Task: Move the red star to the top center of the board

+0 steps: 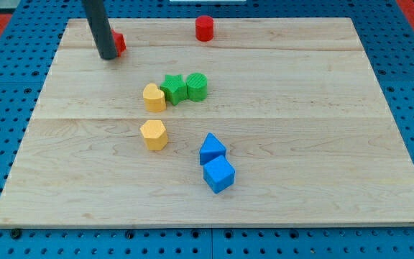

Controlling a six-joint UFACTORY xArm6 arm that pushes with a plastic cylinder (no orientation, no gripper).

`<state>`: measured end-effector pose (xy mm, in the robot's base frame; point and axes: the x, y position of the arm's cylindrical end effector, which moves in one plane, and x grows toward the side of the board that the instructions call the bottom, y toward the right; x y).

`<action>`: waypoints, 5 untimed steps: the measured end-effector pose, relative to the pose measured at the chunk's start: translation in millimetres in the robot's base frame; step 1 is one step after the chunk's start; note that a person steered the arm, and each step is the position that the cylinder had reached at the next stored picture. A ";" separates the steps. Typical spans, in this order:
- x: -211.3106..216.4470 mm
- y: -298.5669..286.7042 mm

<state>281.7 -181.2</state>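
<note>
Touching red star (118, 43): my tip (108, 55), smooth dark rod | pale wood-grain board (300, 144) | no jaws to judge

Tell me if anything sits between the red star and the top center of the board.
No. The red cylinder already stands at about the top center, to the view's right of the red star. The stretch of board between them is bare. My tip is against the star's left side, partly hiding it.
</note>
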 end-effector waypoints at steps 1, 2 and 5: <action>11.0 -54.1; -22.6 -76.5; -51.8 124.7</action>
